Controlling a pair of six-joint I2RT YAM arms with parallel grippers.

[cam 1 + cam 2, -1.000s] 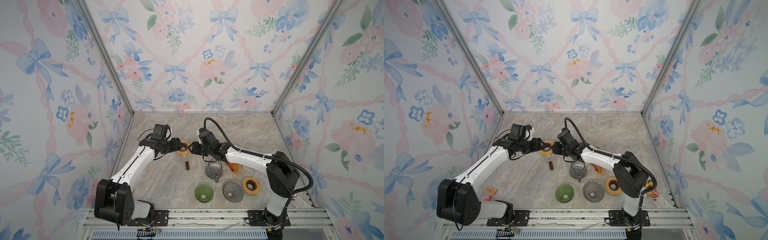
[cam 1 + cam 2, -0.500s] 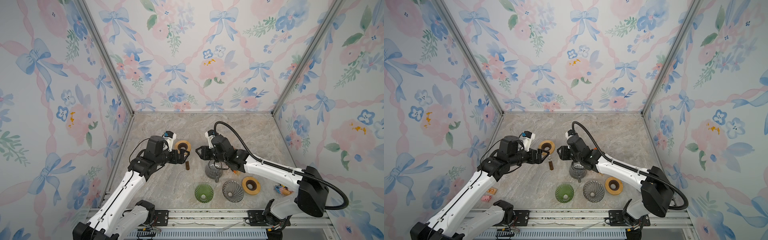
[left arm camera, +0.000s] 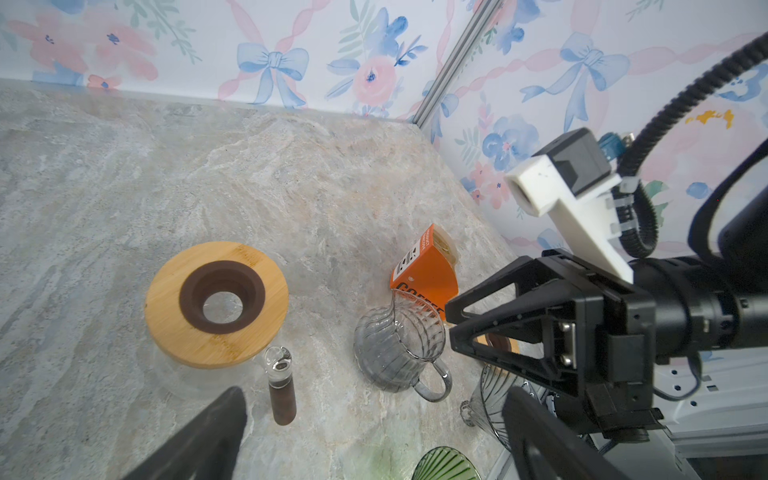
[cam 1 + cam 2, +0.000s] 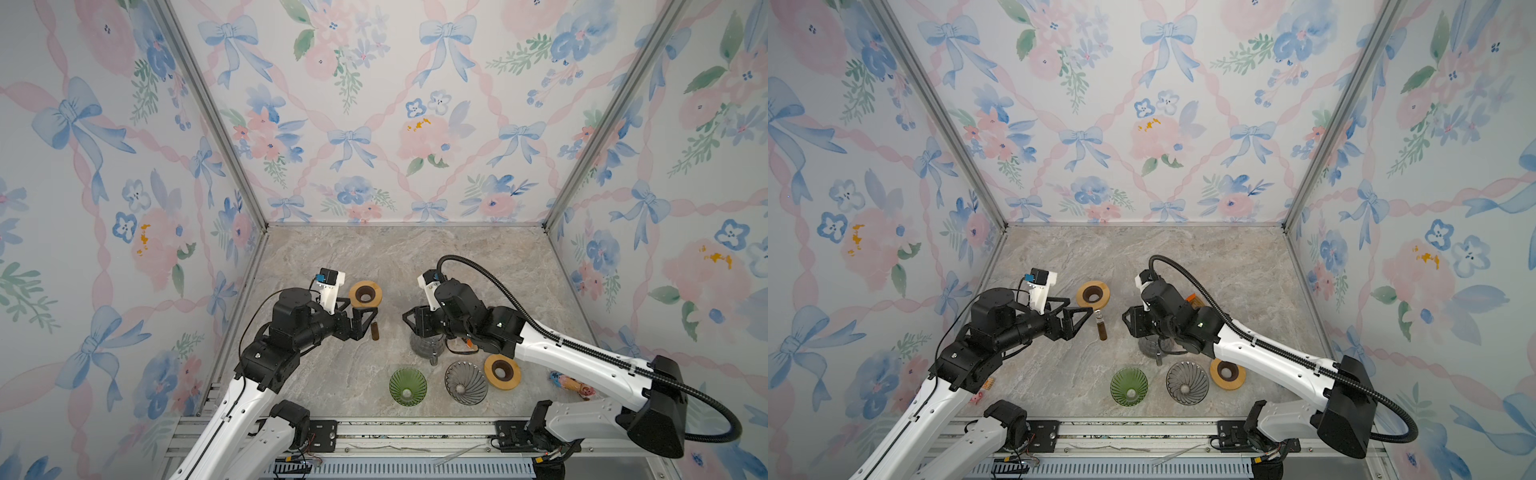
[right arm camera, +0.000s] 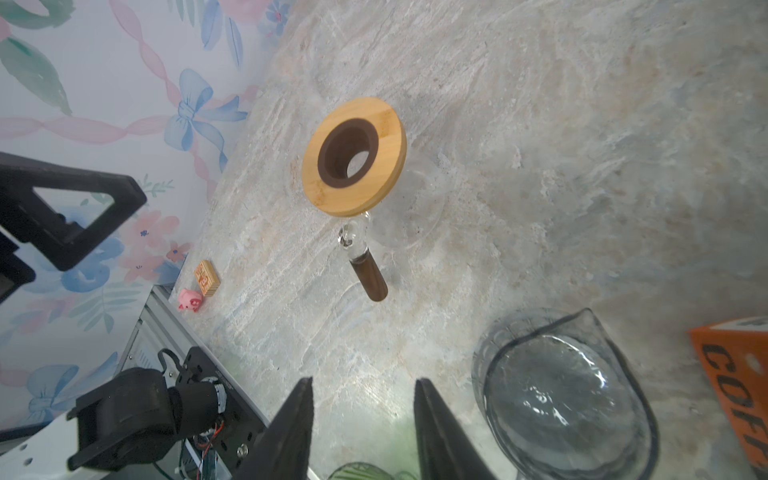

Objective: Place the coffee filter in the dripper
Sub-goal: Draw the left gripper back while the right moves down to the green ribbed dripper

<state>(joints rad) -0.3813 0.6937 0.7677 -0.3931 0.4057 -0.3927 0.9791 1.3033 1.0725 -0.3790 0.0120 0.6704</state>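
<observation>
1. Marble surface (image 4: 374, 257) carries everything.
2. Left end effector (image 4: 369, 321): spread wide, empty, tips just beside the bamboo-collared carafe (image 4: 352, 293).
3. Right end effector (image 5: 363, 382): roughly half open, nothing in it, glass jug (image 5: 561, 395) just beside it.
4. Orange coffee filter box (image 3: 424, 272) sits just past that jug from the right end effector.
5. Green dripper (image 4: 408, 385): nearer the rail (image 4: 415, 428) than both end effectors.

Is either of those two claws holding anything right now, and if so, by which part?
Nothing is held. The left gripper and the right gripper both stand open and empty.
</observation>
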